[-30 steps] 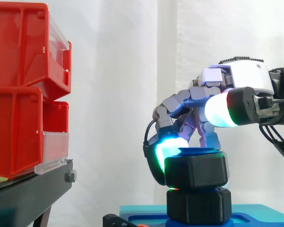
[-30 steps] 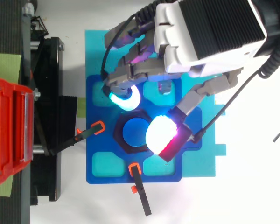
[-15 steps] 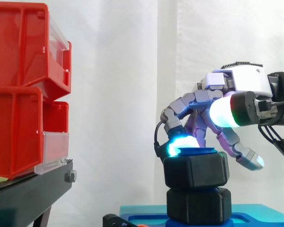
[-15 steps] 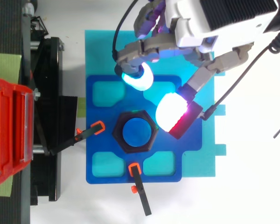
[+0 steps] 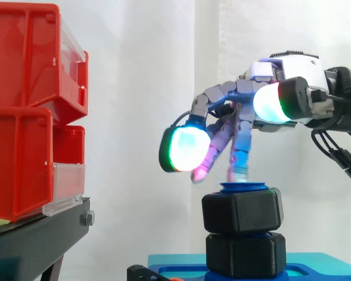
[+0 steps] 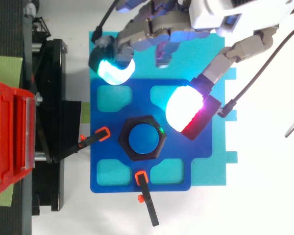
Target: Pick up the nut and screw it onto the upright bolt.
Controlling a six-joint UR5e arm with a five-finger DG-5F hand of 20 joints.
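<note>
In the side view, the black hexagonal nut (image 5: pixel 241 211) was seen already seated on the blue upright bolt (image 5: pixel 244 187), whose top stood just above the nut. Under it a second black hexagonal piece (image 5: pixel 245 254) rested on the blue fixture plate (image 5: pixel 175 270). The hand (image 5: pixel 245 93) was held above the nut, with its fingers (image 5: pixel 186 148) spread and relaxed, and nothing was gripped. The lowest fingertips hung close over the bolt top, while the green-glowing pad was well out to the left of the nut, at a greater height. The step was judged to be the screwing itself, at a pause between two turns. For the next move, the fingers would need to be lowered around the flat sides of the nut and closed before it could be turned further.

In the top view, the nut (image 6: pixel 142 138) was seen around the bolt (image 6: pixel 141 138) in the middle of the fixture plate (image 6: pixel 108 181), which was held by two orange-tipped clamps (image 6: pixel 104 132). The hand (image 6: pixel 215 12) was placed toward the upper edge. One glowing pad (image 6: pixel 112 72) lay apart from the nut, beyond the plate's edge, and another (image 6: pixel 183 107) lay just beside the nut, without touching it.
</note>
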